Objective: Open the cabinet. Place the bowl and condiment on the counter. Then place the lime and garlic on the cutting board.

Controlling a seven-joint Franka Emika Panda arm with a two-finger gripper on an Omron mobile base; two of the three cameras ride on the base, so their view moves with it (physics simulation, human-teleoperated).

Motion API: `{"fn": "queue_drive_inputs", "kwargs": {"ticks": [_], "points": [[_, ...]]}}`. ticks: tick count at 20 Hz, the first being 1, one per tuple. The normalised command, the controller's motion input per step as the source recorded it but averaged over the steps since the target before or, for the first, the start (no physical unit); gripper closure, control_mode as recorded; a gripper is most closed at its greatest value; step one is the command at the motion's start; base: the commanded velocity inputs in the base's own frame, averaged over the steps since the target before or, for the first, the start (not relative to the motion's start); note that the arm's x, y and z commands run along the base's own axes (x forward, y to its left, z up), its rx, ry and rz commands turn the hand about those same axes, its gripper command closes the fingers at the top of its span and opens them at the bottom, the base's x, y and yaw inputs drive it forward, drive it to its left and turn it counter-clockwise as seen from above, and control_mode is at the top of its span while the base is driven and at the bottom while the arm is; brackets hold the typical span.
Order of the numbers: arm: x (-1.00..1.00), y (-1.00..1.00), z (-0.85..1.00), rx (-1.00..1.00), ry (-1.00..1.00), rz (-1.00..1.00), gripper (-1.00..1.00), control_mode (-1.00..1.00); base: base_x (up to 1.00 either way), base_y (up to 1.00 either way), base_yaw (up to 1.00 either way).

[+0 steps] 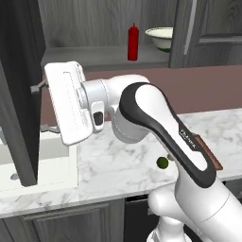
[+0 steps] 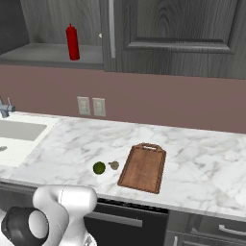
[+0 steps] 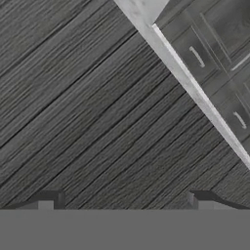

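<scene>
Two fingertips of my hand [image 3: 122,202] stand wide apart, clamped on nothing, facing the inner face of the open cabinet [image 1: 19,94] door, which I have swung aside to expose the shelf. Inside the cabinet, the condiment [image 1: 133,42] stands upright beside the bowl [image 1: 160,38], both awaiting removal. Below the cabinet, on the desk [image 2: 202,158], the lime [image 2: 99,167] and garlic [image 2: 114,165] lie just beside the cutting board [image 2: 143,167], not yet on it.
</scene>
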Motion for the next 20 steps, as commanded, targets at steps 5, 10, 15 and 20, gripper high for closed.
{"fn": "queue_drive_inputs", "kwargs": {"ticks": [5,10,15,20], "points": [[0.00,0.00,0.01,0.00,0.00,0.00,-1.00,-1.00,0.00,0.00,0.00],[0.00,-0.32,0.03,0.00,0.00,-0.01,-1.00,-1.00,0.00,0.00,0.00],[0.00,-0.63,0.03,0.00,0.00,-0.05,-1.00,-1.00,0.00,0.00,0.00],[0.00,-0.61,0.03,0.00,0.00,-0.05,-1.00,-1.00,0.00,0.00,0.00]]}}
